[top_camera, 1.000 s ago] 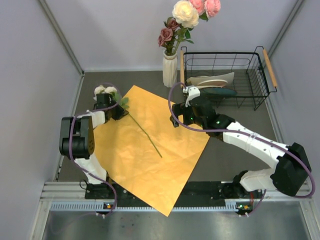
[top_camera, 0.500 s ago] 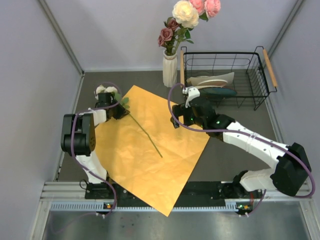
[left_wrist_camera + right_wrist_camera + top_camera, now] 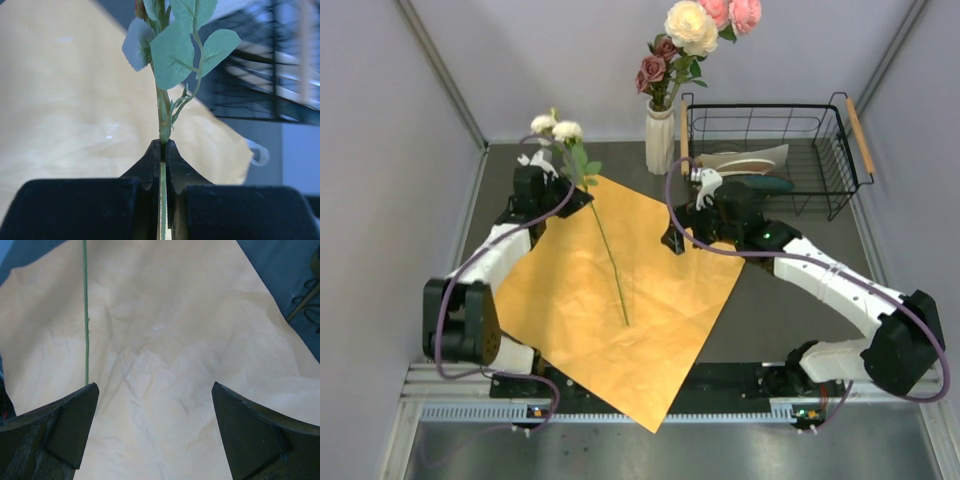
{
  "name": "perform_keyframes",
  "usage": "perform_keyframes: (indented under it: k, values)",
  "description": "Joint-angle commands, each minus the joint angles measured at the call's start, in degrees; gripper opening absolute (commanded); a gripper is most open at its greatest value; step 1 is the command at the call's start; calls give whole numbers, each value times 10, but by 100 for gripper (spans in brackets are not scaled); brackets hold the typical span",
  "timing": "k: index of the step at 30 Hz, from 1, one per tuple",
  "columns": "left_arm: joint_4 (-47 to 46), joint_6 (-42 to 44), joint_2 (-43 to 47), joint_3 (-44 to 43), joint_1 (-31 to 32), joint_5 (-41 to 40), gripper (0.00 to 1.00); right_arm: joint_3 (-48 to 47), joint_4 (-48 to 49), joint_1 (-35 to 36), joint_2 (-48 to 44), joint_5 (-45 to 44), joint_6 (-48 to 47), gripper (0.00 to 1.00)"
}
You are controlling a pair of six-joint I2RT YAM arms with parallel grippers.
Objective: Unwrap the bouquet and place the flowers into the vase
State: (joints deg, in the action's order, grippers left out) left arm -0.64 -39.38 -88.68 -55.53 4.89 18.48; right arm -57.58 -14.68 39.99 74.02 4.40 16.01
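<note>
The bouquet's orange paper (image 3: 620,300) lies spread flat on the table. My left gripper (image 3: 570,192) is shut on the thin green stem (image 3: 163,115) of a white-rose flower (image 3: 560,128), just below its leaves (image 3: 172,55). The flower is raised and slanted, with its stem's lower end (image 3: 623,318) over the paper. The white ribbed vase (image 3: 660,135) stands at the back and holds pink, mauve and cream roses (image 3: 690,25). My right gripper (image 3: 155,385) is open over the paper (image 3: 170,340), empty, with the stem (image 3: 85,315) well to its left.
A black wire basket (image 3: 820,120) stands at the back right beside the vase, with cream and dark pieces inside. Grey walls close in the left, right and back sides. The right arm (image 3: 820,280) reaches across the table's right half.
The left gripper closed on the white rose's stem and lifted it off the paper's left corner, up and toward the back. The right gripper barely moved.
</note>
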Motion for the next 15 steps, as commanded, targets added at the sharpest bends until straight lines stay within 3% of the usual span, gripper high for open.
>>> perform_keyframes:
  k: [1,7,9,15]
  values:
    - [-4,54,174,18,31,38,0,-56,19,-35,-19,144,-2,97]
    - [4,64,339,90,36,115,0,-118,63,-37,-1,255,36,95]
    - [5,72,369,111,36,176,0,-151,93,-36,16,312,61,93]
    - [4,65,439,122,38,296,0,-198,230,-14,88,446,138,80]
